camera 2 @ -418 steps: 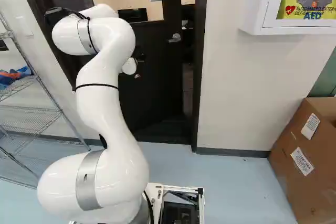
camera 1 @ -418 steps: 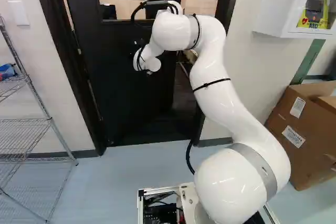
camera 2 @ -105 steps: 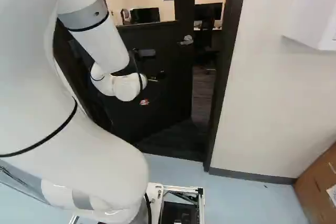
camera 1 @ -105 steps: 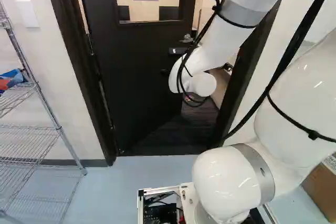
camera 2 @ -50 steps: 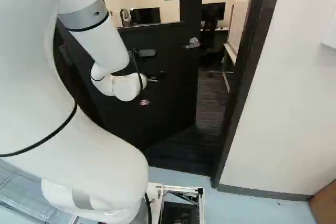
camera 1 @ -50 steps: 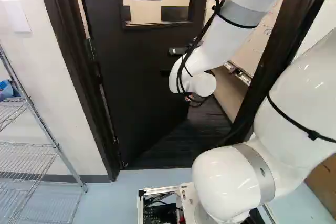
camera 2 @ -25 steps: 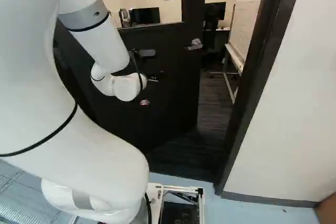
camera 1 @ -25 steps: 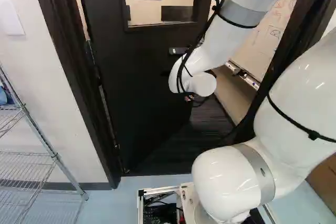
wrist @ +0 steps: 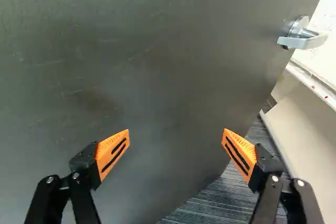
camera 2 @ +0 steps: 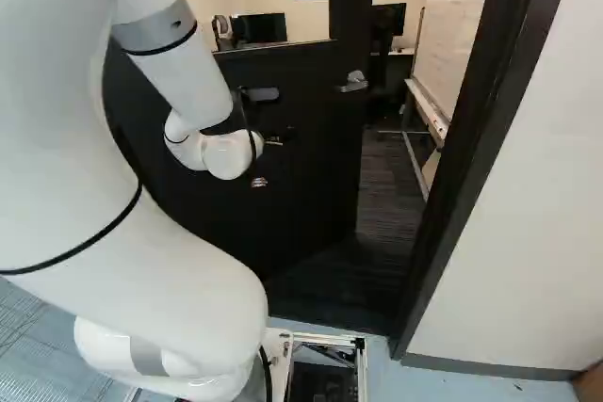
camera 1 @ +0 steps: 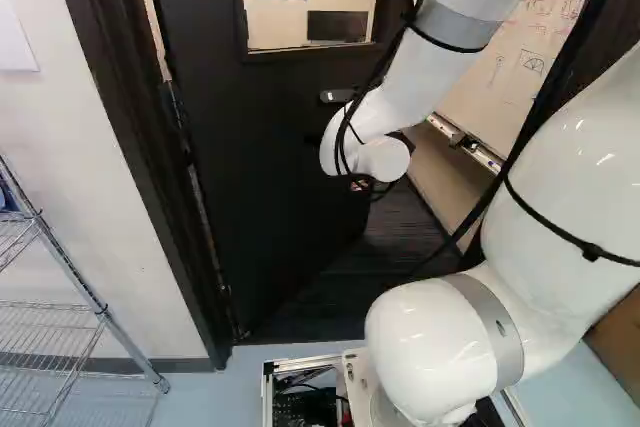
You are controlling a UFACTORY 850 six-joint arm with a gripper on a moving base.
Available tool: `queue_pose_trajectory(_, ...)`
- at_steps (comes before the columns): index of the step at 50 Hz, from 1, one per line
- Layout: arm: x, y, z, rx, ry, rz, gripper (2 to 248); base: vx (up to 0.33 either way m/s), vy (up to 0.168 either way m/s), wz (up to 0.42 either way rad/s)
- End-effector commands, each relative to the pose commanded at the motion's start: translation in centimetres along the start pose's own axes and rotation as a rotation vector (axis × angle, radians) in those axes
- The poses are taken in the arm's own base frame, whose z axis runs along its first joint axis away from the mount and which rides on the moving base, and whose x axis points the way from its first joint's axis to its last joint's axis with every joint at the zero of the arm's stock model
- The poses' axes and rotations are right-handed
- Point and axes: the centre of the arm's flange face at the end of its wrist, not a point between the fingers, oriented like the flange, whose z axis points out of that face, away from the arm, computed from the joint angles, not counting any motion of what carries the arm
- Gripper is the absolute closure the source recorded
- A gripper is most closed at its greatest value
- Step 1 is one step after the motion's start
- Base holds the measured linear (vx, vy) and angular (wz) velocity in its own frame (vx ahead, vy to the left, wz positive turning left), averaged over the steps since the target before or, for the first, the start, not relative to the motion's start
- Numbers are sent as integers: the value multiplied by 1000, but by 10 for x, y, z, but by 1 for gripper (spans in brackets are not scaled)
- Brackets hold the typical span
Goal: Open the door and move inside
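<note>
Carpet point(camera 2: 388, 185) showed beyond the door point(wrist: 157, 51), ajar, and the gripper point(wrist: 176, 130) faced it, fingers spread wide, holding nothing, presumably to push!

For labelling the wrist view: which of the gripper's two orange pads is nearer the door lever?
The pad that partly overlaps the striped floor in that view; the other pad has only the door behind it.

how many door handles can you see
1: the silver lever handle on the door, near the door's free edge. Any handle on its far side would be hidden.
</note>
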Motion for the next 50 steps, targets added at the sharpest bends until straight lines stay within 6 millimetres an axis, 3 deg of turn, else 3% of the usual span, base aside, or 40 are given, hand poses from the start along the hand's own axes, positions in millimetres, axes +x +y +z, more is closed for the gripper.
queue_pose_trajectory(20, 1, 0, 2, -16, 0, 19, 3, 0, 0, 0)
queue_pose_trajectory(50, 7, -7, 23, -125, -4, 154, 3, 0, 0, 0)
